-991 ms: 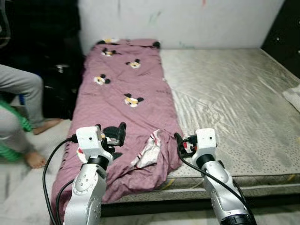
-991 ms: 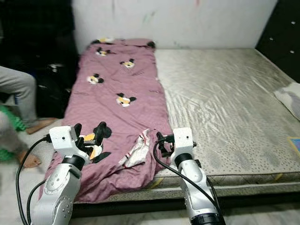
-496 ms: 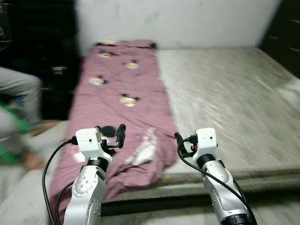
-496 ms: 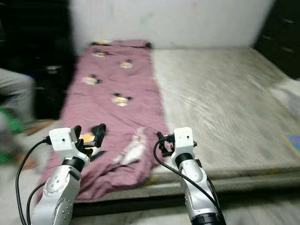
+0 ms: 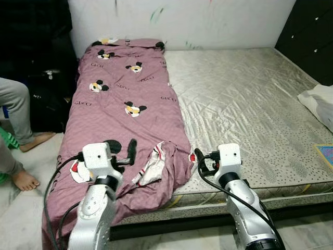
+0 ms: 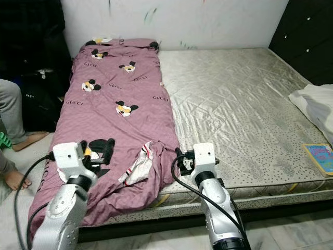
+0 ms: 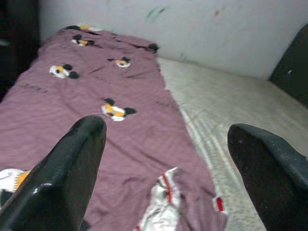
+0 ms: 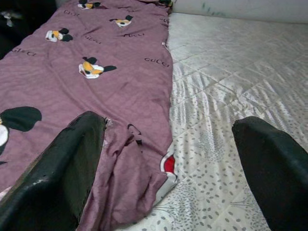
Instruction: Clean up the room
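A purple blanket printed with cartoon mice covers the left strip of a bare grey mattress. Its near end is bunched at the bed's front edge, with a fold of white lining turned up. My left gripper hovers open just above the crumpled near end; in the left wrist view its fingers frame the blanket. My right gripper is open too, at the blanket's right hem where it meets the mattress, and the right wrist view shows the bunched corner between its fingers.
A person sits at the left, a leg and a bare foot in view. A white pillow and a colourful book lie at the mattress's right edge. Dark cabinets stand at the right, dark furniture at the left.
The camera has moved through a blurred moment and now shows more of the bed's right side. Both arms hold the same raised pose, fingers still open.
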Motion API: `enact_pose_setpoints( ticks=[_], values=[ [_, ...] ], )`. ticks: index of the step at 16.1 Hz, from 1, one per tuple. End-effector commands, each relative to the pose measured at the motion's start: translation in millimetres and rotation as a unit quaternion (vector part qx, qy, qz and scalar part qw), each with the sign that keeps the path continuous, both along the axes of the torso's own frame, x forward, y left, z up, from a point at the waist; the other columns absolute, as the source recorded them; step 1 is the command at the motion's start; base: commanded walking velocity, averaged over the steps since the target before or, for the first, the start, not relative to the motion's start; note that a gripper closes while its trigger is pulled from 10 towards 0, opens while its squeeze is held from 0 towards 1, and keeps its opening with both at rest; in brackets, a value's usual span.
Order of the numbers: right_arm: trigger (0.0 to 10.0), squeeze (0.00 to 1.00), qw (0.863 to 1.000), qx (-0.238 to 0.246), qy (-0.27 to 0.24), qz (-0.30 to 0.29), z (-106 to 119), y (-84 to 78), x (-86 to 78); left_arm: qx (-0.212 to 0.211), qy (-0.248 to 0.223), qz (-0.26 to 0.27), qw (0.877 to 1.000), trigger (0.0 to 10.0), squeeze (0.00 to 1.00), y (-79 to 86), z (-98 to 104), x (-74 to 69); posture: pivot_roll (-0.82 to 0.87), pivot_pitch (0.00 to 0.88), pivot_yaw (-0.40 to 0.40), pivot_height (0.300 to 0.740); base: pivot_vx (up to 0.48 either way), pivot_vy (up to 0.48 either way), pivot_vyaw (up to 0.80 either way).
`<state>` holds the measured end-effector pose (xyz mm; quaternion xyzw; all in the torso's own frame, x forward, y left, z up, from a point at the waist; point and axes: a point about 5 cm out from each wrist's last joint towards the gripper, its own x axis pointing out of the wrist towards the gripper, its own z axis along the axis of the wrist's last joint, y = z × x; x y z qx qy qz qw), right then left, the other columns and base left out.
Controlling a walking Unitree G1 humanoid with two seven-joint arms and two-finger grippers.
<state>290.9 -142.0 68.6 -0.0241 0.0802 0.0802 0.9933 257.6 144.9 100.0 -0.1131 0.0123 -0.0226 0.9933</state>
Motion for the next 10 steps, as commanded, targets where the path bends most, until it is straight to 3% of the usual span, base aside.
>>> enact_pose_setpoints(
  ticks=[1, 2, 6, 10],
  values=[
    [10.0, 0.00, 1.000, -0.002, -0.009, -0.001, 3.5, -1.8, 1.9, 0.012, 0.000, 0.016, 1.000, 10.0, 0.00, 8.1, 0.9, -3.5, 0.01, 0.018, -0.004, 0.740, 0.000, 0.000, 0.00],
    [10.0, 0.00, 1.000, -0.002, -0.008, -0.002, 3.6, -2.5, 1.8, 0.019, -0.001, 0.018, 1.000, 10.0, 0.00, 11.2, 0.6, -5.4, 0.01, 0.022, -0.005, 0.740, 0.000, 0.000, 0.00],
    [10.0, 0.00, 1.000, -0.009, -0.017, -0.007, 7.9, -19.0, -10.6, 0.110, -0.012, 0.042, 0.993, 10.0, 0.00, 38.4, -0.4, -34.4, 0.03, 0.042, -0.019, 0.740, 0.000, 0.000, 0.00],
    [10.0, 0.00, 0.999, -0.018, -0.029, -0.010, 13.2, -35.7, -26.2, 0.151, -0.024, 0.073, 0.986, 10.0, 0.00, 52.6, 4.4, -51.5, 0.03, 0.052, -0.028, 0.740, 0.000, 0.000, 0.00]
  ],
)
